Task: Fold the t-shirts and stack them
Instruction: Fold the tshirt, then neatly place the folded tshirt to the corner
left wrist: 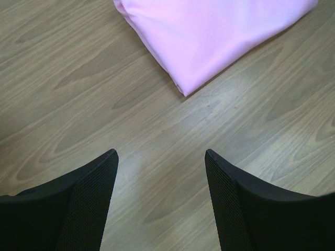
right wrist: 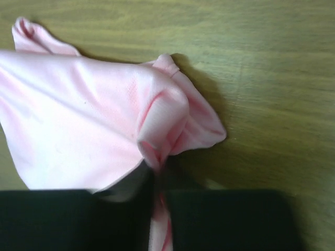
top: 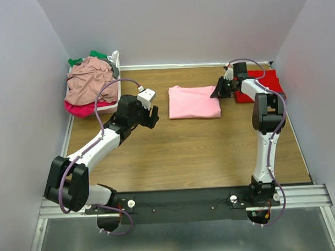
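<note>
The table (top: 185,152) is showing wood grain under a smooth, slightly shiny finish. The pink tee (right wrist: 78,115) is looking like soft matt knit cloth, with the fine weave showing up close. The left gripper (left wrist: 160,157) fingers (left wrist: 84,204) are looking matt black with a fine mesh-like texture. The basket (top: 114,56) is looking like white plastic.

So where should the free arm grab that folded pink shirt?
Its near left corner: the pink shirt lies flat and its layers meet in a point there, with bare table around. The open left tool could slide in low from that side; the right tool pinches the opposite edge.
</note>
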Action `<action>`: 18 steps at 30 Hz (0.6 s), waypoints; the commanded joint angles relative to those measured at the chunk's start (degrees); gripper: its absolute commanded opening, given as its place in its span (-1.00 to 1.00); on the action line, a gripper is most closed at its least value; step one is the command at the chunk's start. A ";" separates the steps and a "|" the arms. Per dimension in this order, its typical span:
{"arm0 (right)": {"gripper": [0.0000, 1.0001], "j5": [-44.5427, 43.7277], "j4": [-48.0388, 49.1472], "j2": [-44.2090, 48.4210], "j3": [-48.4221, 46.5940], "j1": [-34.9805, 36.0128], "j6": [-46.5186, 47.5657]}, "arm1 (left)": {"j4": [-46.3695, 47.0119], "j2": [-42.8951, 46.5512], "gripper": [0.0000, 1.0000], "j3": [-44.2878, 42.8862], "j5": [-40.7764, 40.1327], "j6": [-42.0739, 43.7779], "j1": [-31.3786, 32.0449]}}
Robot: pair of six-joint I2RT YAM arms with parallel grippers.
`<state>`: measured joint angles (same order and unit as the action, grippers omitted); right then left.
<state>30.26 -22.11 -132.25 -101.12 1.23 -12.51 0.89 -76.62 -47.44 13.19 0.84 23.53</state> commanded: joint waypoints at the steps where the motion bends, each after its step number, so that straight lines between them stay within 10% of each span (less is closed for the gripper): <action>1: -0.99 7.53 -2.24 -2.32 0.14 -0.88 -1.72 | -0.01 1.12 0.50 -0.55 1.22 0.56 0.38; 18: -0.99 1.75 -15.42 6.21 -12.87 -3.17 15.58 | -0.09 2.79 0.49 -0.37 0.96 0.92 0.73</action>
<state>37.63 -32.80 -130.15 -110.69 -1.85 -2.94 0.73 -75.64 -47.44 13.19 1.06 23.75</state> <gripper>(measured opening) 0.014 0.749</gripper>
